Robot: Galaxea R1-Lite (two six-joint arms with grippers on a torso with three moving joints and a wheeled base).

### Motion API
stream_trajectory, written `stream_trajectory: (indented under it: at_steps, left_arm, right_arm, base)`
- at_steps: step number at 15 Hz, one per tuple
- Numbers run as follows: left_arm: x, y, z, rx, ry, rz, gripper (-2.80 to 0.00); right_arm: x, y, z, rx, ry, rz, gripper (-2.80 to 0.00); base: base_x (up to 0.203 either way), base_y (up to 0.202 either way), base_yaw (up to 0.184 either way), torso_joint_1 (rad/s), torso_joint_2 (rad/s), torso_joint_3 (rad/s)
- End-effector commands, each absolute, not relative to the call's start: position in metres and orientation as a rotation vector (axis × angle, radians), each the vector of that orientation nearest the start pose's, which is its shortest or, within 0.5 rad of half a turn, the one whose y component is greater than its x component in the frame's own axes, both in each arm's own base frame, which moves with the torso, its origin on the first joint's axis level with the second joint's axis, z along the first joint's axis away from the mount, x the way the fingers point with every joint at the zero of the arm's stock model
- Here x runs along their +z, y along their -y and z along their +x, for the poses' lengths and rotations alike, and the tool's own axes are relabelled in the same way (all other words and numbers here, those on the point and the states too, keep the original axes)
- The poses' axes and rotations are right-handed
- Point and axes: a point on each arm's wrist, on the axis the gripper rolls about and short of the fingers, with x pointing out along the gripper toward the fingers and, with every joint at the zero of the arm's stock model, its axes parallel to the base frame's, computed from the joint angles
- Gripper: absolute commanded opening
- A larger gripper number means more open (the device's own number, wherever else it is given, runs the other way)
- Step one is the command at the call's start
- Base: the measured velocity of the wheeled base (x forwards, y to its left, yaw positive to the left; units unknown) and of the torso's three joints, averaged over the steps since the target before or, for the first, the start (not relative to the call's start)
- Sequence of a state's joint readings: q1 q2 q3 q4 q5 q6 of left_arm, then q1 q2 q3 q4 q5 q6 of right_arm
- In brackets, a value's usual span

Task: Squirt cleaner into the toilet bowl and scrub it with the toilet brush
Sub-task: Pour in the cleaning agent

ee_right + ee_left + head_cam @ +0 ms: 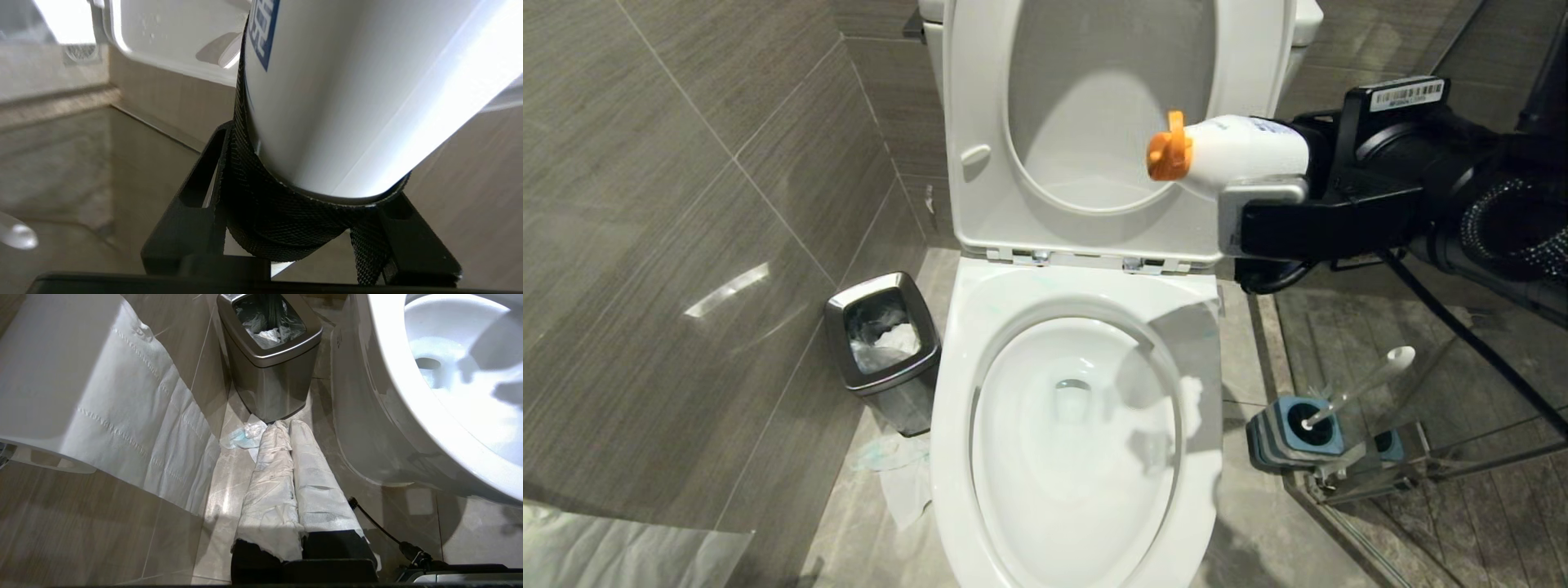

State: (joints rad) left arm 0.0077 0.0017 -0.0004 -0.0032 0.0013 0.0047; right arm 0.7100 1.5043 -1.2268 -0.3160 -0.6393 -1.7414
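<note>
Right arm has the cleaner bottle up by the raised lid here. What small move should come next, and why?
Probably tip the cleaner bottle further nozzle-down and bring it lower over the toilet bowl. The right gripper is shut on it, but it lies roughly level, its orange cap in front of the raised seat rather than aimed at the basin. The toilet brush sits in its holder.

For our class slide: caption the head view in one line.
Right gripper holds orange-capped cleaner bottle sideways above the open toilet bowl.
</note>
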Motion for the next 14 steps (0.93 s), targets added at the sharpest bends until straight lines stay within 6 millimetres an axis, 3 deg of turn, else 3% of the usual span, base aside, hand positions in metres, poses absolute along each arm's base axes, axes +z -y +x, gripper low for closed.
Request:
stream_trajectory:
  at_steps: [1,8,14]
  left_arm:
    - [0.076,0.0001,-0.0227,0.009,0.003,0.005,-2.8]
    - [0.0759,0.0001,-0.0227,0.009,0.002,0.005,-2.8]
    - [0.0758,0.0001,-0.0227,0.009,0.002,0.005,-2.8]
  right_arm:
    - [0.3257,-0.1691,0.2072,0.022,0.07,-1.78,-2.8]
    - [0.3263,-0.171,0.2054,-0.023,0.02,-1.936,-2.8]
    - [0.3221,-0.1745,0.2088,-0.028,0.004,-1.941,-2.8]
  base:
    - [0.0,0.0,0.0,0.0,0.0,0.0]
    - [0.0,0.0,0.0,0.0,0.0,0.0]
    - [0.0,0.0,0.0,0.0,0.0,0.0]
